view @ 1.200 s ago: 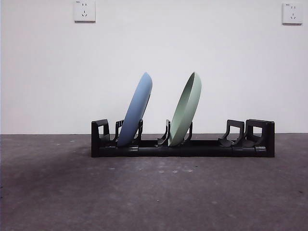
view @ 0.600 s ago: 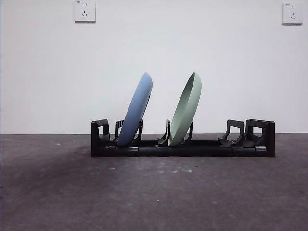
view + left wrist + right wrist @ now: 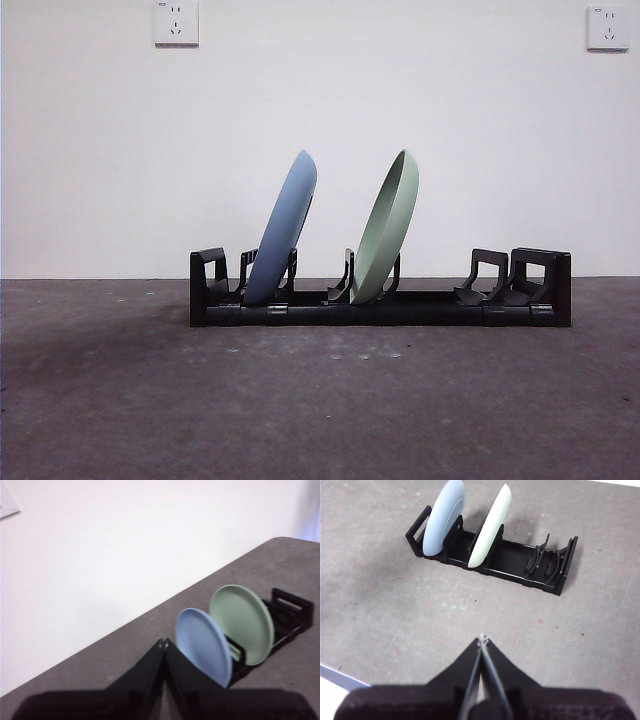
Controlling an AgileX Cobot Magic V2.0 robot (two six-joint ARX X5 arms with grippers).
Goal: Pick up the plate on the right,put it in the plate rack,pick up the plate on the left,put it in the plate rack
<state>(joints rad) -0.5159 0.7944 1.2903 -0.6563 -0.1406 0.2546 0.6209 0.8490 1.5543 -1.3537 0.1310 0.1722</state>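
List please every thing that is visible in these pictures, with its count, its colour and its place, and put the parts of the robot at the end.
plate rack: one, black, on the table near the wall, long side toward the front camera.
blue plate: one, light blue, on edge in the rack near its left end in the front view, leaning right.
green plate: one, pale green, on edge near the rack's middle, leaning right, apart from the blue one.
table: one, dark grey, under everything.
wall sockets: two, white, high on the white wall.
left gripper: one, black, jaws shut, empty, off the rack's blue-plate end.
right gripper: one, black, jaws shut, empty, above the table before the rack.
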